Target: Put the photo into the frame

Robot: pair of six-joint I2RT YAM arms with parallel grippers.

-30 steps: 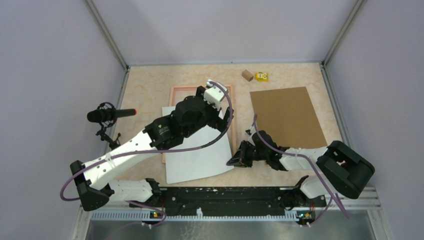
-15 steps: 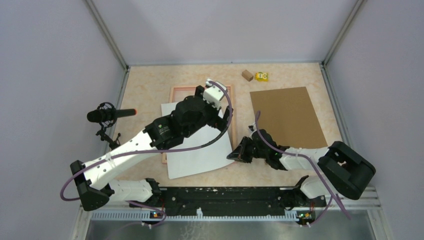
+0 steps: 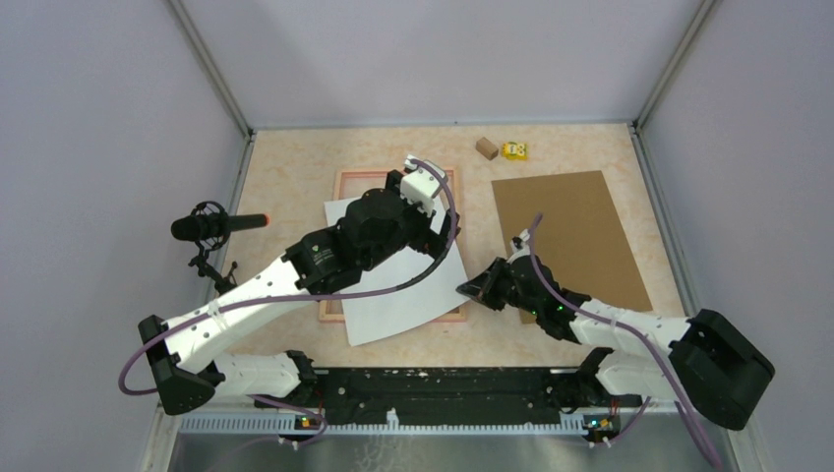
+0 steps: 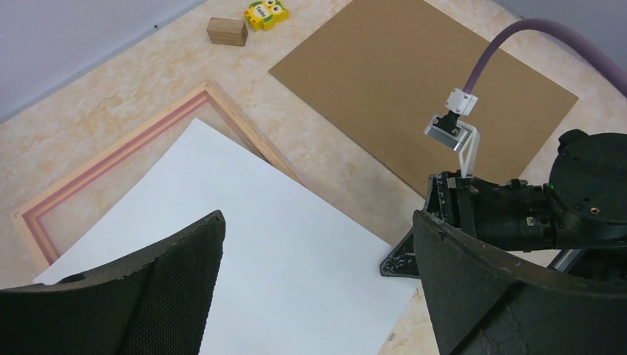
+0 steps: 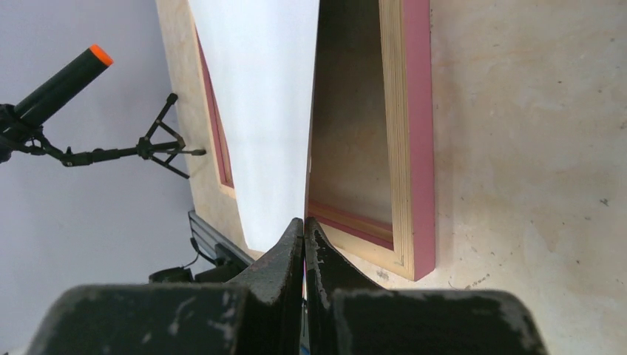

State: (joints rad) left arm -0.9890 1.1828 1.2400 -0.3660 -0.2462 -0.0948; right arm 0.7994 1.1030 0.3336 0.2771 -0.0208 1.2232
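The photo shows its plain white back and lies askew over the pinkish light-wood frame, its near corner past the frame's front rail. My right gripper is shut on the photo's right edge and holds that edge lifted above the frame, as the right wrist view shows. The photo and frame run away from those jaws. My left gripper is open and hovers above the photo, touching nothing. The frame's far corner shows there too.
A brown backing board lies right of the frame, also in the left wrist view. A small wooden block and a yellow toy sit at the back. A microphone on a stand stands at the left edge.
My right gripper has carried the photo's right edge up and toward the back right. The photo has slid farther over the frame. The left arm has barely moved.
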